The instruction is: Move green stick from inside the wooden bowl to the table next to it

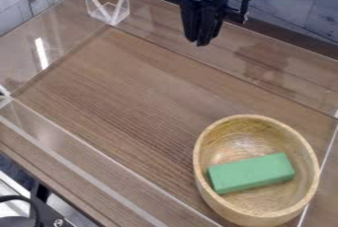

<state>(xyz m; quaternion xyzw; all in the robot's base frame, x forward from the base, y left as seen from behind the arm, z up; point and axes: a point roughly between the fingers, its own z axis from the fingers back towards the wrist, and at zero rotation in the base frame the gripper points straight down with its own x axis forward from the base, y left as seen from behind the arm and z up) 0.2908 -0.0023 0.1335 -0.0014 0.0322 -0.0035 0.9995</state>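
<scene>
The green stick (251, 173) lies flat inside the wooden bowl (220, 140), which stands on the table (132, 93) at the front right. My gripper (200, 39) hangs at the back centre, pointing down, well above and behind the bowl. Its dark fingers stand close together with nothing visible between them; whether a gap is left I cannot make out.
Clear transparent walls (53, 43) run along the table's edges, with a bent clear piece (106, 9) at the back left corner. A grey plank wall lies behind the arm.
</scene>
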